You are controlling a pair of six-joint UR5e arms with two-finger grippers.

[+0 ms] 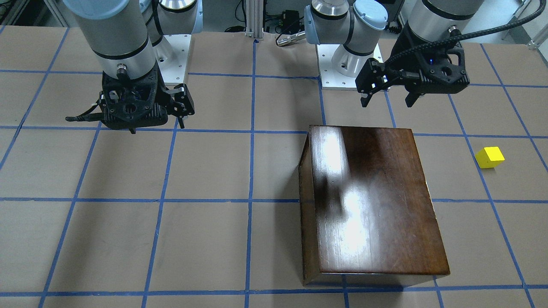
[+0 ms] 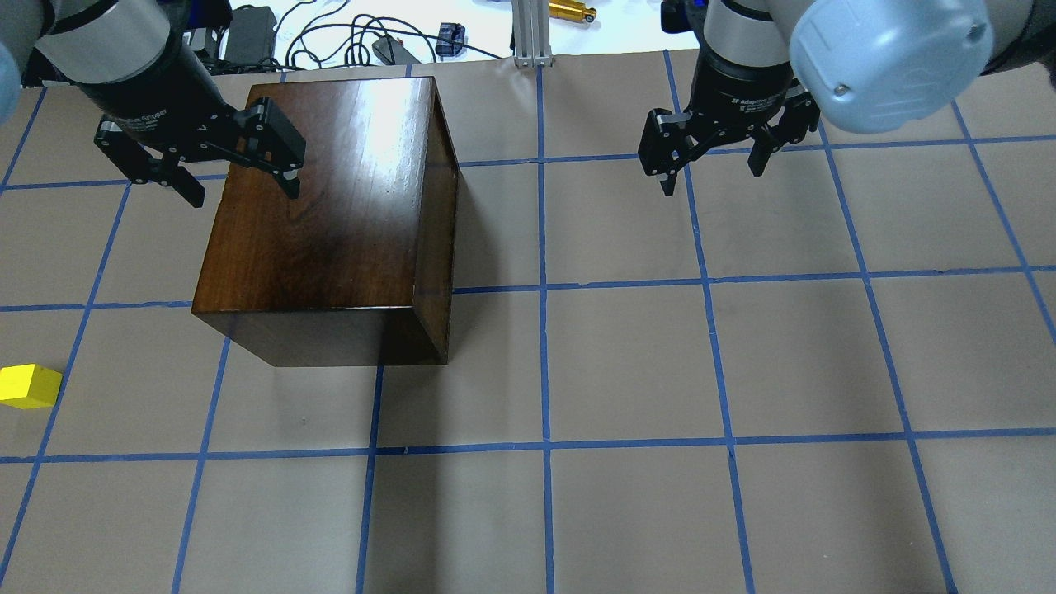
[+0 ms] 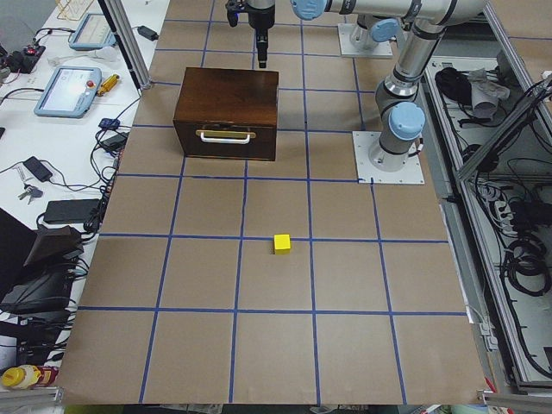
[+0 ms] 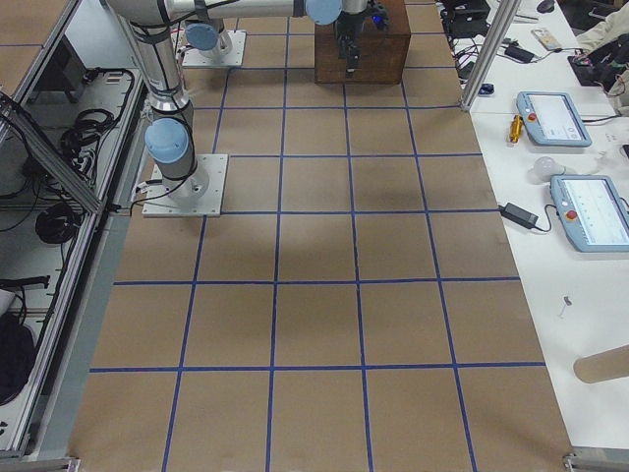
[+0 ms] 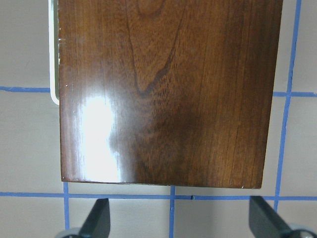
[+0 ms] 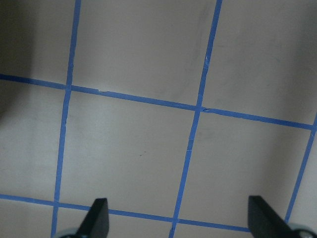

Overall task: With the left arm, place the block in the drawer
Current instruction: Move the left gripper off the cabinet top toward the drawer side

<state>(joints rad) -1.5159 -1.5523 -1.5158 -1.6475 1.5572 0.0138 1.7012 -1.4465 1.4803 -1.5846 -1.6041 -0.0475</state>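
Note:
The yellow block [image 2: 29,386] lies on the table left of the cabinet, also seen in the front view [image 1: 490,157] and the left view [image 3: 282,244]. The dark-brown cabinet [image 2: 330,206] [image 1: 376,201] stands with its drawer shut. The drawer front with its white handle [image 3: 226,135] faces the block's side. My left gripper [image 2: 243,191] [image 1: 387,102] is open and empty, and hovers high by the cabinet's robot-side edge [image 5: 163,186]. My right gripper [image 2: 709,175] [image 1: 156,126] is open and empty above bare table.
The table is brown paper with a blue tape grid. An aluminium post [image 2: 532,33] and cables stand at the far edge. Arm base plates [image 1: 349,64] sit on the robot's side. Teach pendants [image 3: 69,90] lie beside the table.

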